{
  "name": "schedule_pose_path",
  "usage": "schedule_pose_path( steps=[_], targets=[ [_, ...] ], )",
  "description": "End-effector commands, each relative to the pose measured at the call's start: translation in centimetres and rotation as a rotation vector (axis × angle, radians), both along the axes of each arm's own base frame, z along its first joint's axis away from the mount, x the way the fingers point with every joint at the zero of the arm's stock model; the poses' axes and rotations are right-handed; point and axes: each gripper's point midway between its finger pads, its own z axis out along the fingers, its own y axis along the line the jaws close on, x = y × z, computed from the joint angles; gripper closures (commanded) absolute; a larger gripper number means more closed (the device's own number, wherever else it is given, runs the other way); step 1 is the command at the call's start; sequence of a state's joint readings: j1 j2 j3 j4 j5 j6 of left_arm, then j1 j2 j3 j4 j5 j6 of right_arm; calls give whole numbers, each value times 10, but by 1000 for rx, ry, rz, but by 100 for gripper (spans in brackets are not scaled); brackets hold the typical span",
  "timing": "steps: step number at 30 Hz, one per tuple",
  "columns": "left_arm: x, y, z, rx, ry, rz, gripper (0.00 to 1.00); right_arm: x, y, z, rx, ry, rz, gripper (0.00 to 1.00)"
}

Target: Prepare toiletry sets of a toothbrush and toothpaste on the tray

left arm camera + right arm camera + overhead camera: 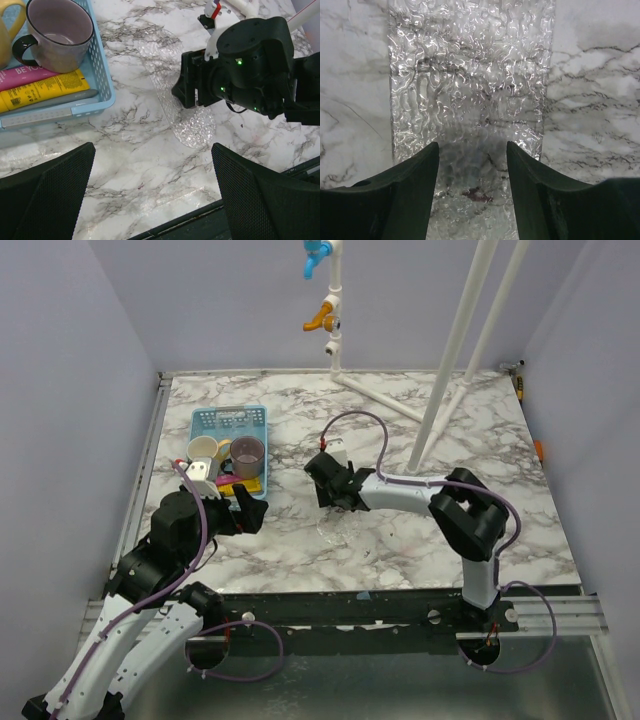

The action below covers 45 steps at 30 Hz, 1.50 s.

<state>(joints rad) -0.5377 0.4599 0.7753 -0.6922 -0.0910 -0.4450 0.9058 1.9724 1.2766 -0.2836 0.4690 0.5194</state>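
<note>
Right wrist view: the tray is seen as clear plastic with a rippled, bubbly sheen; the marble table shows through it.
Tray shape: long and narrow, with a rounded near end in the left wrist view.
Tray place: laid flat on the table, right of the light-blue basket and apart from it.
Toothpaste look: one pink tube and one yellow tube, both printed, laid flat side by side.
Toothpaste place: in the basket by its near wall, just in front of the mauve mug; a yellow mug is seen at the left.
Right gripper: hung low over the tray, fingers parted, nothing gripped; the tray runs beneath the gap.
Left gripper: spread wide and empty over bare table; the tubes lie up-left of it and the tray ahead, both apart from it.
Not resolved: whether the right fingertips touch the tray cannot be told.
Obscured: the tray is nearly lost in the top view; the pink tube is cut off by the frame edge.
Unidentified: a slim grey item beside the yellow tube, and a dark reddish speck under the tray.
</note>
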Motion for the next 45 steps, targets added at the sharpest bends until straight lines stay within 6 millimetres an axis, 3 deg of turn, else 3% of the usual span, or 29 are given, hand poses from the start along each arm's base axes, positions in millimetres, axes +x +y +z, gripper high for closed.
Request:
schedule_pose_path(
  steps=[1, 9, 15, 22, 25, 34, 45],
  targets=[
    [-3, 0, -10, 20, 29, -13, 1, -54, -39, -31, -151, 161, 88, 43],
    [-3, 0, -10, 20, 29, -14, 1, -101, -55, -24, -169, 193, 157, 43],
    [-3, 0, -10, 19, 29, -16, 1, -115, -61, 0, -126, 166, 156, 42],
    [-3, -1, -10, 20, 34, -20, 1, -93, -54, 54, -32, 22, 69, 38],
    [-3, -1, -10, 20, 34, -17, 1, -78, -50, 65, -28, -33, 18, 35],
    [-3, -1, -10, 20, 33, -16, 1, -33, -32, 68, 74, -71, -89, 22],
    [-3, 0, -10, 20, 31, -17, 1, 3, -16, 43, 215, 35, -123, 12]
  ],
)
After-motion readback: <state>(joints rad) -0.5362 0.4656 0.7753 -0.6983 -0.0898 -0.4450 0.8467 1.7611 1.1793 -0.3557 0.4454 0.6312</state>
